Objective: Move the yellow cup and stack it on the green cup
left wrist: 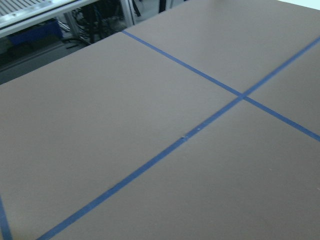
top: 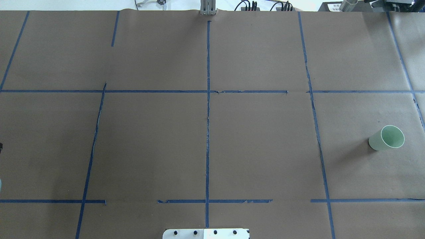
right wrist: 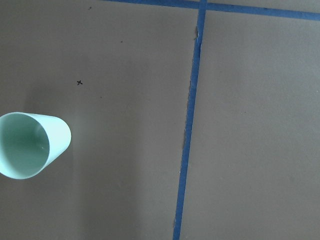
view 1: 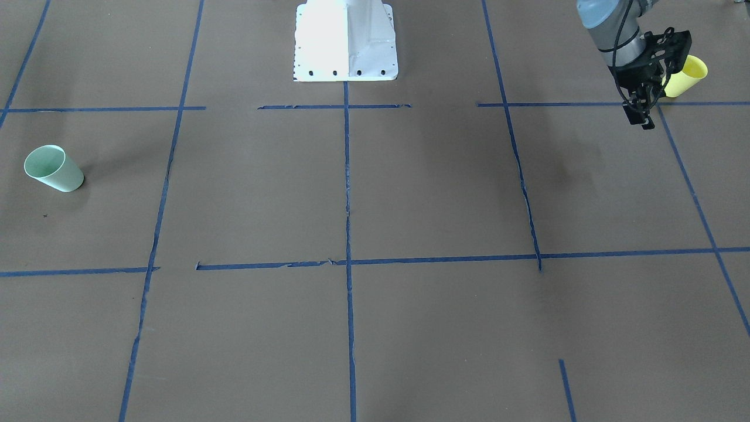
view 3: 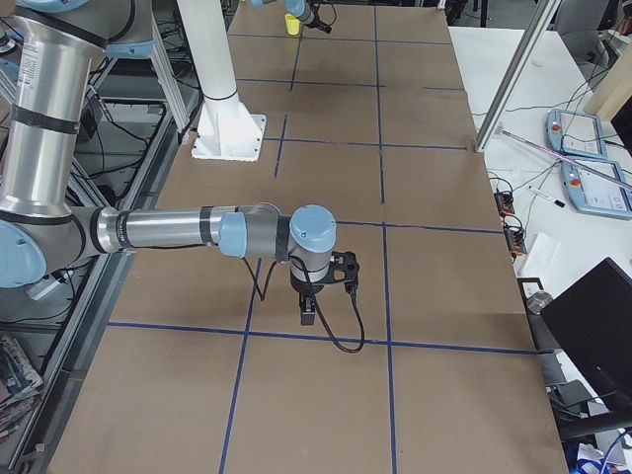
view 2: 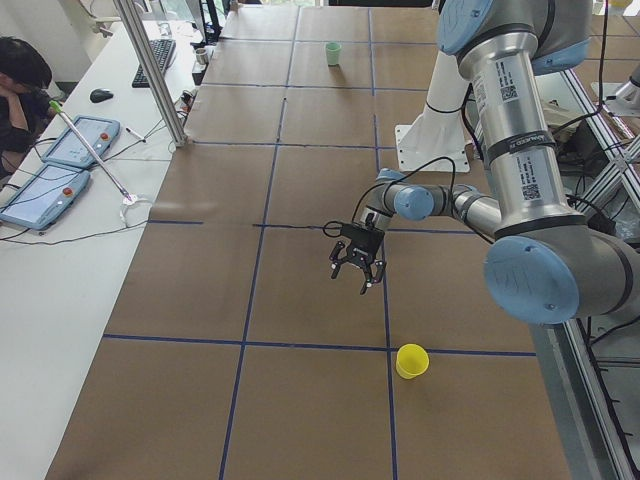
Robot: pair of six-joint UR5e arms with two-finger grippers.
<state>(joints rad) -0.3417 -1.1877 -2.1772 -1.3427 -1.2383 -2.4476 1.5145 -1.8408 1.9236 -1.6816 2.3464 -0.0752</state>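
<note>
Your small bright yellow tapered plastic cup [view 2: 411, 361] stands rim-up on the brown paper table cover [top: 149, 142], just beside a blue tape line [view 2: 300, 345] at the robot's left end. The left gripper [view 2: 352, 280] hangs above the paper near it without touching, its fingers spread with nothing between them. The small pale mint-green tapered plastic cup [top: 386, 137] stands upright at the opposite end, well apart from the yellow one. You find it at the left edge of the right wrist view, with a tiny black "x" mark [right wrist: 79, 82] on the paper nearby. The right gripper [view 3: 308, 316] points down over the table, but only the side view catches it, so you cannot tell how its jaws stand. White stickers [view 2: 523, 178] on the left arm's tube seem to carry a square code, and the print is too small to read.
</note>
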